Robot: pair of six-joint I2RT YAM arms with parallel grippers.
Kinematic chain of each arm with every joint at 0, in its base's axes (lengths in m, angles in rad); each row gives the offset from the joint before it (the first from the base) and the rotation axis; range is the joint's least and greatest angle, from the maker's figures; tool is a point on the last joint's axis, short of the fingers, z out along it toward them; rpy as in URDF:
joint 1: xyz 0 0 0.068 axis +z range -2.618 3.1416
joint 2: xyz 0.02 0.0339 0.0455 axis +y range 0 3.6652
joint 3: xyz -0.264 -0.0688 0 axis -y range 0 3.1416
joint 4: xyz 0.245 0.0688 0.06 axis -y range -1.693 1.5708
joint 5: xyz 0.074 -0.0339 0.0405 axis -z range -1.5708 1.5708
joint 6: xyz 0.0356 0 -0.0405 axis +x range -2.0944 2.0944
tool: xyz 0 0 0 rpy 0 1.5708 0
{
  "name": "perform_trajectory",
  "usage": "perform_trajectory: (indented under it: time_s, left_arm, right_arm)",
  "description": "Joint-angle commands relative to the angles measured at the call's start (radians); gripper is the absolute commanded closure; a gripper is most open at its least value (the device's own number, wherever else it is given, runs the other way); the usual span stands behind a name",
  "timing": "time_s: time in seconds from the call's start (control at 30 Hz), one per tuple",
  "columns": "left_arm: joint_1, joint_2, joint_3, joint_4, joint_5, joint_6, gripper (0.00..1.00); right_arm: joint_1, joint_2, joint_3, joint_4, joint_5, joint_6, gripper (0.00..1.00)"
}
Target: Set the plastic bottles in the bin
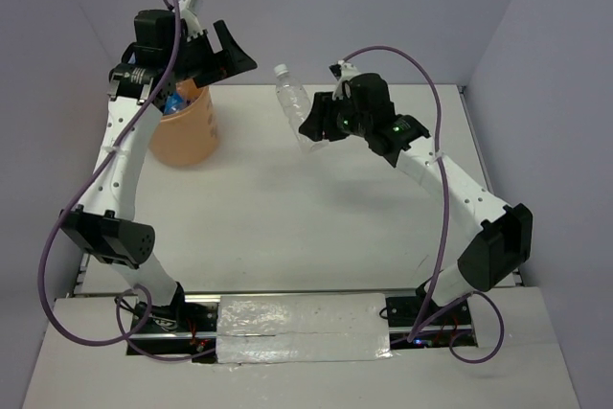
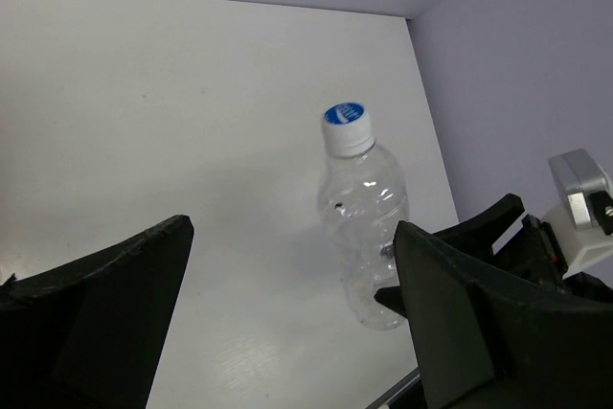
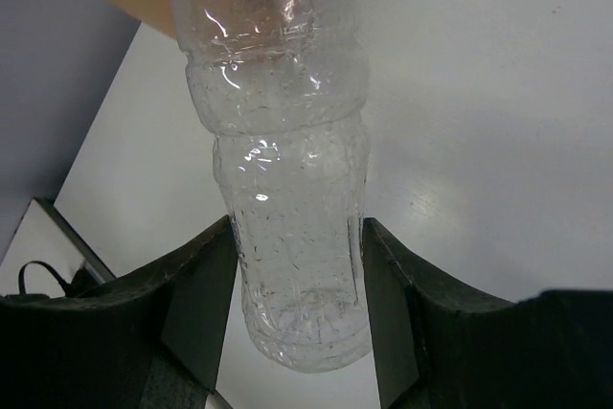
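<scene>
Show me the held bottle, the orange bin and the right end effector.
held bottle (image 2: 364, 222), left wrist view, clear body
orange bin (image 1: 192, 136), top view, side wall
right end effector (image 3: 297, 265), right wrist view, midway between fingertips

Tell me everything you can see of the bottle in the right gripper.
The bottle is small, clear, crinkled thin plastic, no label, seemingly empty, with a white cap topped in blue. The right gripper is shut on its lower body, its base sticking out behind the fingers. It looks held off the table, tilted, cap uppermost, right of the bin. Nothing else touches it.
</scene>
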Motion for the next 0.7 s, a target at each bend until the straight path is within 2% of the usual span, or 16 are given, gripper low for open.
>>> perform_trajectory:
  time_s: [0.0,0.3,0.47,0.57,0.63,0.67]
  left_arm:
    - [-0.017,0.023,-0.006,0.122,0.071,-0.048,0.01]
    - [-0.085,0.167,0.109,0.128,0.061,-0.088,0.04]
    - [-0.106,0.166,0.063,0.174,0.076,-0.117,0.1]
    - [-0.112,0.154,0.028,0.193,0.076,-0.126,0.19]
    - [-0.115,0.147,0.0,0.205,0.068,-0.131,0.29]
    - [-0.115,0.135,-0.015,0.208,0.061,-0.134,0.4]
  right_arm:
    - [0.036,-0.014,0.066,-0.004,-0.034,-0.038,0.64]
    - [0.074,0.002,0.101,-0.036,-0.027,-0.055,0.62]
    - [0.074,0.008,0.103,-0.042,-0.029,-0.058,0.61]
    - [0.077,0.014,0.103,-0.042,-0.029,-0.058,0.61]
    - [0.075,0.018,0.104,-0.044,-0.026,-0.058,0.61]
    - [0.076,0.02,0.104,-0.047,-0.02,-0.058,0.61]
